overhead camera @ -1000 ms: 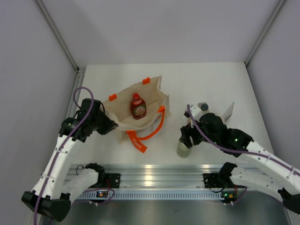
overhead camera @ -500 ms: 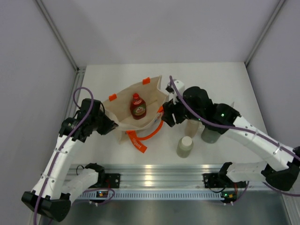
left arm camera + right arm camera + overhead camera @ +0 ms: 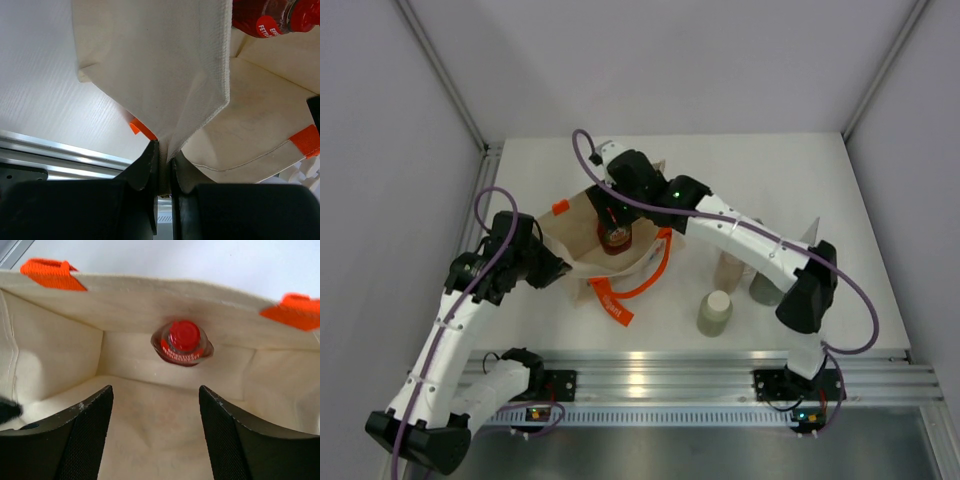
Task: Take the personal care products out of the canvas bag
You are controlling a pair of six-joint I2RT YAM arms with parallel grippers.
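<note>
The beige canvas bag (image 3: pixel 582 222) with orange handles stands open at centre left. My left gripper (image 3: pixel 557 268) is shut on its near left rim, the cloth (image 3: pixel 200 75) pinched between the fingers. My right gripper (image 3: pixel 612 214) hangs open over the bag's mouth, pointing in at a red bottle with a red cap (image 3: pixel 183 343) on the bag's floor, with nothing between its fingers (image 3: pixel 90 415). Three personal care products stand on the table to the right: a pale green bottle (image 3: pixel 714 313), a tan one (image 3: pixel 729 270) and a grey-green one (image 3: pixel 762 290) partly hidden by the right arm.
An orange handle (image 3: pixel 640 285) trails from the bag toward the front edge. Orange tabs (image 3: pixel 50 273) mark the bag's rim. A pale wedge-shaped thing (image 3: pixel 807 235) lies by the right arm's elbow. A metal rail (image 3: pixel 650 365) runs along the near edge.
My right arm has swung left from the pale green bottle near the front edge to above the bag's mouth. That bottle stays on the table. The left arm has not moved.
</note>
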